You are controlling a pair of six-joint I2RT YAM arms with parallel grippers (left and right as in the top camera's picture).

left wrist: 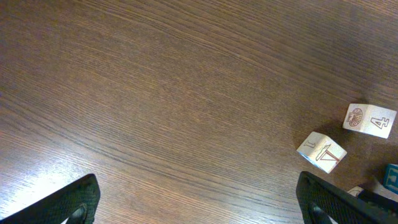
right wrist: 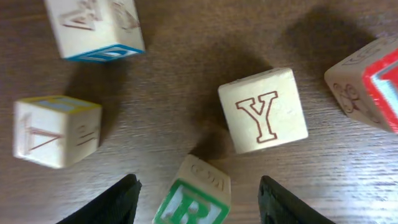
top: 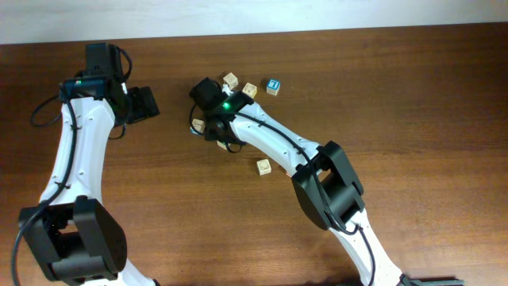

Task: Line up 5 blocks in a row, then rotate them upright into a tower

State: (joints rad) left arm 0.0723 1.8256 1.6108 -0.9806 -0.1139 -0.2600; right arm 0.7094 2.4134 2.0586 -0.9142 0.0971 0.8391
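The right fingers [right wrist: 109,205] are apart. The R block [right wrist: 193,200] sits between them, turned at a slant. There is a gap on each side of it, so it is not gripped. Just past it, the Y block [right wrist: 264,111] lies flat on the worktop [right wrist: 186,68]. The red block [right wrist: 367,87] is at the right edge of the right wrist view. Two more lie to the left: the blue-edged block [right wrist: 93,28] and, nearer the fingers, the yellow-edged block [right wrist: 56,130]. None of these touch each other.

From above, the right arm reaches over the bunch of blocks near the middle of the worktop and hides some of them. The blue block [top: 273,86] sits at the far right of the bunch. One block [top: 263,167] lies a little apart from the bunch, beside the arm.

The left fingers [left wrist: 74,202] are spread wide over the worktop and hold nothing. In the left wrist view, the 4 block [left wrist: 370,119] and the pale block [left wrist: 321,151] lie near each other at the right edge, not touching.
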